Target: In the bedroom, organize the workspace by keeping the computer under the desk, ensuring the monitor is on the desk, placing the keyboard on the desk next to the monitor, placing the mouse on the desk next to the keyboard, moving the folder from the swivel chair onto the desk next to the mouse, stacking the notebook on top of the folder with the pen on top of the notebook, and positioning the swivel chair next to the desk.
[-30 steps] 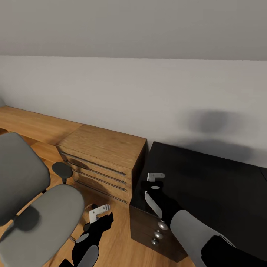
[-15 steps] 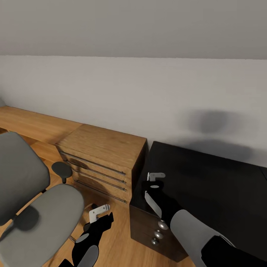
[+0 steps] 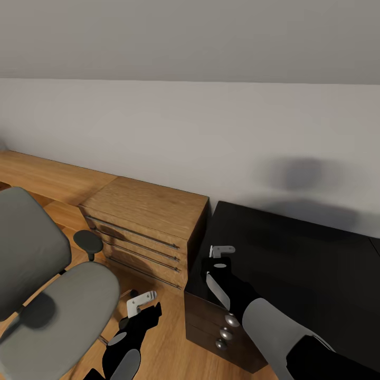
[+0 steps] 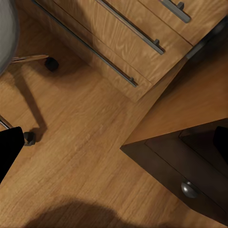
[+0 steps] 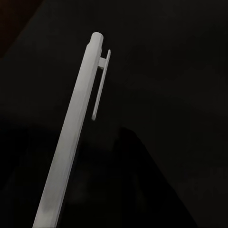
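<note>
The right gripper hovers over the near corner of the black table, and the right wrist view gives us a pale, slim pen with a clip, running out along the gripper's line over the dark top. It looks clamped on the pen, though the fingers themselves aren't clear there, so that is a judgement. The left gripper hangs low over the plank floor, between the chair and the table's drawers; whether it is spread or closed I cannot tell.

Risks now. The pen is smooth, round and thin: let go from any height and it may roll across that glossy black surface, maybe off the edge just below the gripper. No folder or notebook lies beside the gripper, so a drop here would likely need redoing. The left arm sits close to the chair's casters; a nudge could send the padded grey seat rolling.

The wooden cabinet shows warm grain and slim metal bar handles; the drawer knob is rounded silver.
</note>
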